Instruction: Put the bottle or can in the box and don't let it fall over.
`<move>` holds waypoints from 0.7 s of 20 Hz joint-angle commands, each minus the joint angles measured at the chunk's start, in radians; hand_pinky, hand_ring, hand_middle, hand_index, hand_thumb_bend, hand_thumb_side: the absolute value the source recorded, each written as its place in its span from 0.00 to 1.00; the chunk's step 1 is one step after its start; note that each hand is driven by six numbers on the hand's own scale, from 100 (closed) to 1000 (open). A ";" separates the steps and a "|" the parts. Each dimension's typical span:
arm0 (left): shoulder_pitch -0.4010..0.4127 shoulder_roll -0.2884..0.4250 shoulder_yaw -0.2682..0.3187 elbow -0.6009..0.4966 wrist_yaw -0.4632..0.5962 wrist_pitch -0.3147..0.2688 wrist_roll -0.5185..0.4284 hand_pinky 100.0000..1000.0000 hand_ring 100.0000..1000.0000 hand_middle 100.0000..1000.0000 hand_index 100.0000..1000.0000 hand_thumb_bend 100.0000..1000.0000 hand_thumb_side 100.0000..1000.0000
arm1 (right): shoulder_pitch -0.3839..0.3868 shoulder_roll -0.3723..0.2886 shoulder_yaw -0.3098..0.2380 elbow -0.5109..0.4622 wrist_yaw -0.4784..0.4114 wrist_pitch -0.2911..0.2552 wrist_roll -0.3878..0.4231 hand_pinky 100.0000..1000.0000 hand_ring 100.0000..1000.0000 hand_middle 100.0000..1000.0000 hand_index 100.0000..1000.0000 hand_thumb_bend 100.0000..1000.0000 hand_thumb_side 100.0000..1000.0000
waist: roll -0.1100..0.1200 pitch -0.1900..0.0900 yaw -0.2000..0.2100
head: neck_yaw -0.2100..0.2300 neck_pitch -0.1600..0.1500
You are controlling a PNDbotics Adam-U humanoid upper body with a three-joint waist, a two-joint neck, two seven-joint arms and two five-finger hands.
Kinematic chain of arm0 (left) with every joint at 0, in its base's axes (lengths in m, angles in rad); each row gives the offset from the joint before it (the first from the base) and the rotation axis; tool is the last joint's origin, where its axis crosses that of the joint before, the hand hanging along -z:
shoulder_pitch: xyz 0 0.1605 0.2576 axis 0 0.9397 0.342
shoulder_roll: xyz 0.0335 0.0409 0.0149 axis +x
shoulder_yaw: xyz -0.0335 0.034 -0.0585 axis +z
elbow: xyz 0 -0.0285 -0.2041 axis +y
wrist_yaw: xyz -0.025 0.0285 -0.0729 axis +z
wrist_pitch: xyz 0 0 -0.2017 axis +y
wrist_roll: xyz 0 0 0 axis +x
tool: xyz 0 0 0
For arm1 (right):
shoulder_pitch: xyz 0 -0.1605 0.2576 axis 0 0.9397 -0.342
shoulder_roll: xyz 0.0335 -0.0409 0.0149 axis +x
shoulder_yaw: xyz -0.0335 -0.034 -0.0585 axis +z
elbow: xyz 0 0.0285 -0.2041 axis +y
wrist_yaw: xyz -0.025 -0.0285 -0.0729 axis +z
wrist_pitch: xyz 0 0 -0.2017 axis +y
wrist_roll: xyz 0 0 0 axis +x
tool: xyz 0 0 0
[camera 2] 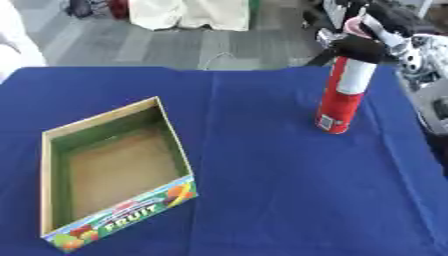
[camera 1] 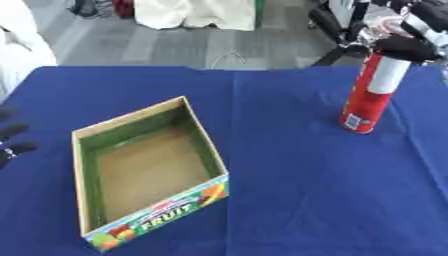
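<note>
One tall red-and-white cylindrical can [camera 1: 373, 97] stands upright on the blue-clothed table [camera 1: 289, 190], well right of the open cardboard fruit box [camera 1: 144, 172], with the right hand [camera 1: 404, 46] curled round its upper part. Being tall, narrow and likely smooth-walled and light, it should tip easily, so a hold nearer mid-body would probably steady it better. At the left edge the left hand [camera 1: 12, 142] shows only dark fingertips; it looks open and empty.

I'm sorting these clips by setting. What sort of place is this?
Probably a lab or demo room: a table under a blue cloth, grey floor beyond with gear standing on it, and only staged props, a cardboard fruit box and a red can held by the right hand.
</note>
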 commanded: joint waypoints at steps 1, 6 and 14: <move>-0.008 0.020 0.001 -0.010 -0.010 -0.002 -0.004 0.68 0.80 0.82 0.74 0.11 0.90 | -0.013 -0.029 -0.015 -0.004 -0.005 -0.008 0.007 0.93 0.94 0.91 0.98 0.15 1.00 | 0.000 -0.010 0.000 | 0.002 -0.013; -0.009 0.020 0.000 -0.010 -0.012 -0.001 -0.006 0.68 0.80 0.82 0.74 0.11 0.90 | -0.014 -0.027 -0.020 0.005 0.001 -0.012 -0.002 0.91 0.92 0.89 0.95 0.21 1.00 | 0.000 -0.006 0.000 | 0.003 -0.017; -0.005 0.018 -0.001 -0.008 -0.016 0.002 -0.008 0.68 0.80 0.82 0.74 0.11 0.90 | -0.019 -0.027 -0.037 0.027 0.026 0.009 -0.066 0.91 0.91 0.88 0.95 0.23 1.00 | 0.001 0.001 -0.001 | 0.003 -0.025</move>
